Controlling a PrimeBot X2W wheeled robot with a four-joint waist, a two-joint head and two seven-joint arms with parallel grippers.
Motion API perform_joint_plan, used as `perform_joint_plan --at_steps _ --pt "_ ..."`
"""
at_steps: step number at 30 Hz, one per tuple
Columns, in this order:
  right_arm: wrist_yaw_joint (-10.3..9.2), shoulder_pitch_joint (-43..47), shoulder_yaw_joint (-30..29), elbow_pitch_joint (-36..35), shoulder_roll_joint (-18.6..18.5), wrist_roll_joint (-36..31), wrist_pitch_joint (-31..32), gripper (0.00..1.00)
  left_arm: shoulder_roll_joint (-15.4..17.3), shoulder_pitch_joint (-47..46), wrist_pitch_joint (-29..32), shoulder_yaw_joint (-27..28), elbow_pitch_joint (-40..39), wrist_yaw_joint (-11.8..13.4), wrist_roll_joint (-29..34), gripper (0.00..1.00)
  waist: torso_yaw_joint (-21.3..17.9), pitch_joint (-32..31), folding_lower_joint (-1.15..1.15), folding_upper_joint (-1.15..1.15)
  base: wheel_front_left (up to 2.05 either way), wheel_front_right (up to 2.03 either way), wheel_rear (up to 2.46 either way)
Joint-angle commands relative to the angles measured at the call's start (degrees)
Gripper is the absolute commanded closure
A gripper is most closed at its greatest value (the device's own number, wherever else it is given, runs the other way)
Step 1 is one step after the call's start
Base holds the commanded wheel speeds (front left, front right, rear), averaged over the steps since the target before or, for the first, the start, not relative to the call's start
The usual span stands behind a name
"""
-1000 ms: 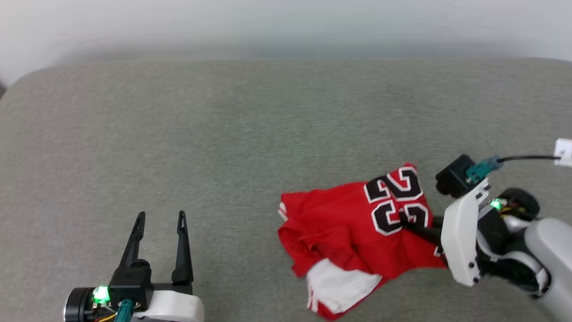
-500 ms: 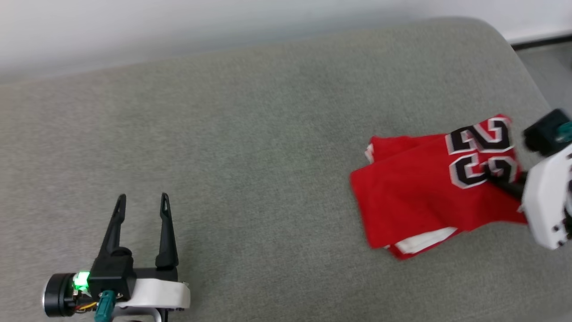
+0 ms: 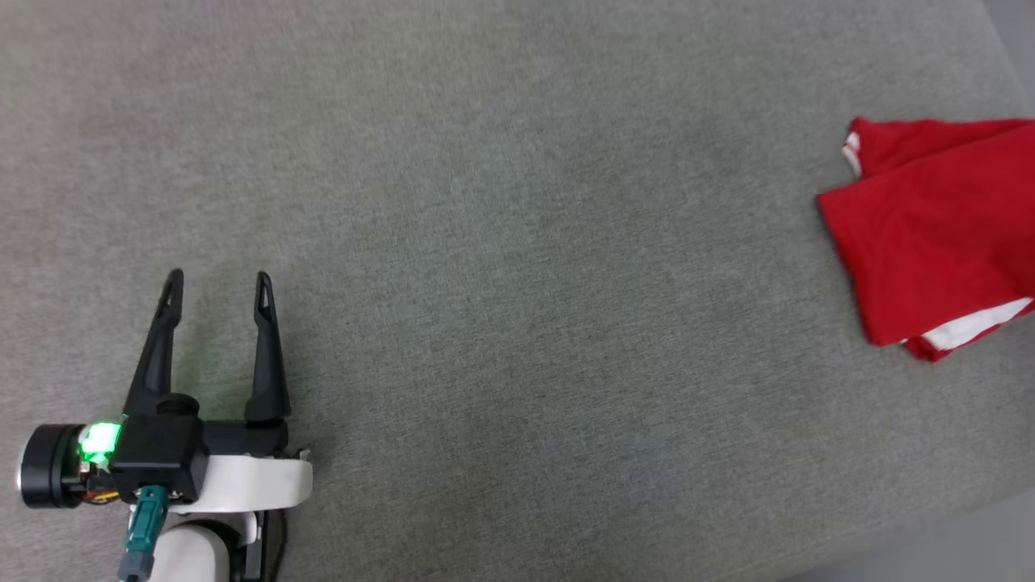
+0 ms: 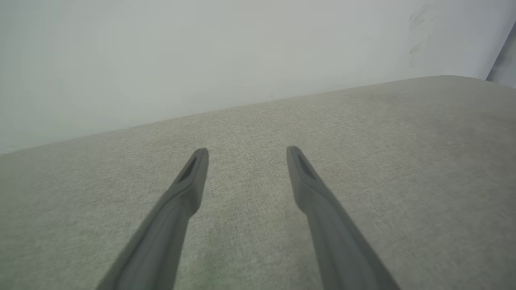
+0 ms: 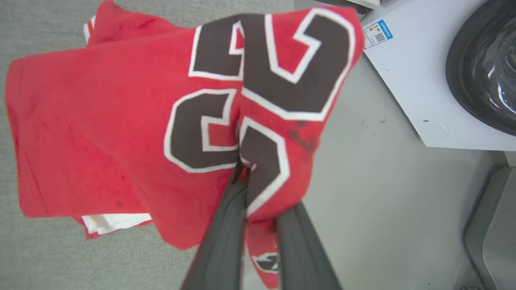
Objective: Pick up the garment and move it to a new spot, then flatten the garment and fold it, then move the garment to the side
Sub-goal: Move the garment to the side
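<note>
Garment: red basketball-style T-shirt of soft knit with white sleeve cloth [image 3: 930,242] lay at the right edge of the head view, cut off by the frame, on the right end of the couch-like surface.
Shape of garment: it looked folded into a compact, layered bundle, with a strip of white showing under the near edge. In the right wrist view the panel with the black, white-outlined number [image 5: 250,80] was bunched and raised toward the camera, not lying flat.
Right gripper: its two dark fingers [image 5: 246,177] were pressed nearly together, pinching the red cloth at the number. The right-hand part of the bundle hung past the surface's edge, above the floor.
Left gripper: it [image 3: 218,279] sat at the near left, well apart from the shirt, fingers spread wide with nothing between them, over bare fabric [image 4: 246,150].
Surface: grey-green woven upholstery [image 3: 485,242] lay bare between the two grippers.
Beyond the edge: a pale floor [image 5: 363,201] and a white appliance with a dark round door [image 5: 407,80] showed to the right.
Done, by my reading: pick-up, flattening and folding appeared finished.
Left to do: the move to the side seemed under way; setting the bundle down wholly on the surface and letting go remained.
</note>
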Motion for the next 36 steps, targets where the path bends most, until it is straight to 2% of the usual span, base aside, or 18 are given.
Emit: perform_joint_plan --at_steps 1,5,12,13,14,20,27,32,36 --pt "-0.09 -1.07 -0.86 0.81 0.97 -0.44 -0.42 1.0 0.53 -0.69 -0.12 0.06 -0.47 -0.08 0.31 0.0 -0.03 2.27 -0.01 0.0 0.0 0.0 0.0" --pt "-0.09 -2.98 -5.03 5.03 2.32 -4.74 -1.31 1.0 1.08 -1.62 -0.12 0.09 -1.71 -0.02 0.31 0.0 0.33 4.47 -0.01 0.0 0.0 0.0 0.0" --pt "-0.09 -3.94 -10.3 10.56 7.17 -10.42 -1.83 1.0 1.53 -2.16 -0.12 -0.07 -2.33 0.57 0.13 0.0 0.59 5.45 -0.01 0.0 0.0 0.0 0.0" --pt "-0.09 -3.96 -10.84 10.89 7.85 -11.2 -2.27 0.13 1.42 -2.07 -0.12 -0.2 -2.06 0.63 0.04 0.0 0.69 4.98 -0.01 0.0 0.0 0.0 0.0" --pt "-0.1 -4.02 -11.65 11.24 8.12 -12.43 -2.89 0.0 1.25 -1.89 -0.12 -0.26 -1.92 0.73 -0.05 0.0 0.77 4.52 -0.01 0.0 0.0 0.0 0.0" --pt "-0.09 -4.62 -15.63 10.96 9.44 -22.15 -8.02 0.0 -0.05 -0.55 -0.12 -0.95 -0.79 1.37 -0.71 0.0 2.04 -0.47 -0.01 0.0 0.0 0.0 0.0" --pt "-0.09 -4.8 -19.51 5.52 12.48 -30.41 -20.88 0.0 -1.72 1.72 -0.11 -1.44 0.63 2.15 -1.45 0.0 5.13 -6.37 -0.01 0.0 0.0 0.0 0.0" --pt "-0.09 -4.24 -20.98 1.47 17.34 -35.18 -32.91 0.0 -2.71 3.26 -0.12 -1.91 1.49 2.33 -1.64 0.0 7.97 -9.53 -0.01 0.0 0.0 0.0 0.0" --pt "-0.09 -2.18 -20.65 -1.15 23.29 -36.82 -40.76 0.0 -3.26 4.27 -0.12 -2.16 2.43 2.53 -1.9 0.0 10.2 -12.12 -0.01 0.0 0.0 0.0 0.0"
